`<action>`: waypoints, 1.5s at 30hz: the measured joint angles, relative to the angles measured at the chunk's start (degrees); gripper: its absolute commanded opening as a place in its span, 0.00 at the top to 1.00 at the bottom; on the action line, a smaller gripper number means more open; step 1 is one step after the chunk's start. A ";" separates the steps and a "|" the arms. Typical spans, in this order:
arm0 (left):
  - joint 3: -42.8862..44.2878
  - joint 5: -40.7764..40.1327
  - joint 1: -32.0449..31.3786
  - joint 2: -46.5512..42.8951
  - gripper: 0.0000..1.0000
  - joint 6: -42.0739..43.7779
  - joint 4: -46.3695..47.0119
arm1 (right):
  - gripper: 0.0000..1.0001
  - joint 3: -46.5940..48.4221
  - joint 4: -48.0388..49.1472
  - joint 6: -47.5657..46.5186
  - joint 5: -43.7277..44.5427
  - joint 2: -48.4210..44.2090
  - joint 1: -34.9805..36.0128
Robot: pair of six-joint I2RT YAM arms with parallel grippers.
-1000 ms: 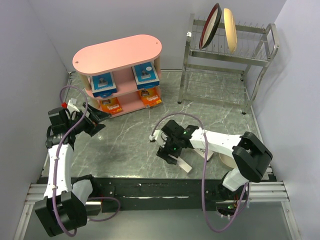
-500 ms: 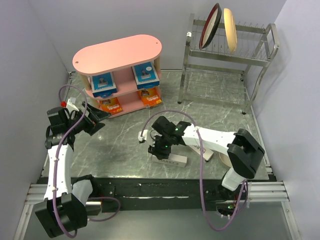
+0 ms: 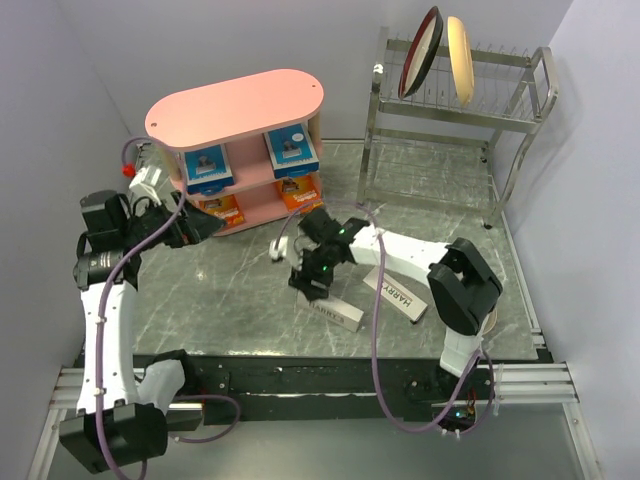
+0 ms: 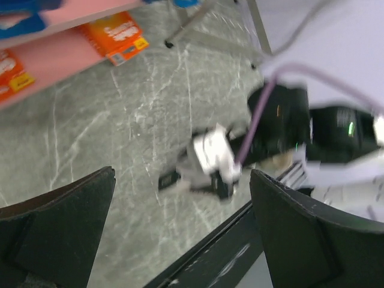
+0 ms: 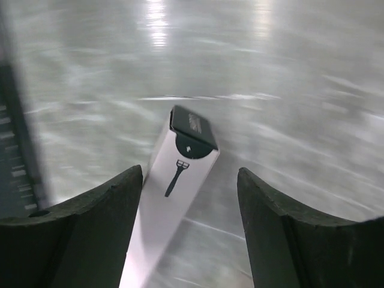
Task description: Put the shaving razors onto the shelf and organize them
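Four razor packs (image 3: 207,165) on the shelf (image 3: 235,105); left claw (image 3: 205,228), right claw (image 3: 306,283) agape, empty

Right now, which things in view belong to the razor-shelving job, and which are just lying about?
Job: pink shelf; blue-and-white cards on its middle tier; orange cards on its bottom tier; white HARRY'S boxes, not yet shelved.
Just lying about: steel dish rack; dark red plate and cream plate standing in it.
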 measured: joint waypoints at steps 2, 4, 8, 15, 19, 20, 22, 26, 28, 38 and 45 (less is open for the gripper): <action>2.58 1.09 -2.29 1.90 0.01 5.31 -2.36 | 0.27 1.38 0.66 -0.44 1.46 -0.02 -2.12; 4.66 1.53 -6.01 4.04 0.01 9.57 -4.87 | 0.27 2.51 1.81 -1.01 3.15 -0.02 -4.31; 6.88 0.48 -14.93 8.04 0.01 19.34 -8.98 | 0.27 2.40 2.69 -2.43 5.97 -0.55 -6.38; 6.88 -4.52 -30.75 8.17 0.00 37.16 -14.03 | 0.26 -4.24 3.74 -2.62 8.48 -6.51 -7.30; 6.88 -7.08 -35.43 8.46 0.01 47.89 -15.21 | 0.26 -6.60 3.58 -1.38 8.59 -11.80 -11.72; 6.88 -7.69 -36.22 8.81 0.01 50.69 -15.65 | 0.26 -7.06 3.54 -1.11 8.76 -13.20 -12.92; 6.88 -8.26 -37.62 9.88 0.01 56.94 -17.07 | 0.26 -7.34 3.26 -0.57 9.05 -16.00 -15.13; 3.26 -11.30 -41.81 11.02 0.05 65.90 -15.08 | 0.26 -7.34 3.28 1.40 8.96 -21.31 -16.02; -0.57 -13.09 -45.40 10.93 0.15 68.72 -12.37 | 0.26 -7.58 3.43 2.49 8.98 -23.45 -15.98; -1.92 -15.63 -56.89 26.34 0.92 74.14 -6.51 | 0.25 -9.11 3.58 7.54 9.14 -29.81 -22.97; -1.29 -16.63 -60.50 36.02 0.94 72.65 -3.89 | 0.25 -9.16 4.07 9.73 8.90 -31.67 -27.23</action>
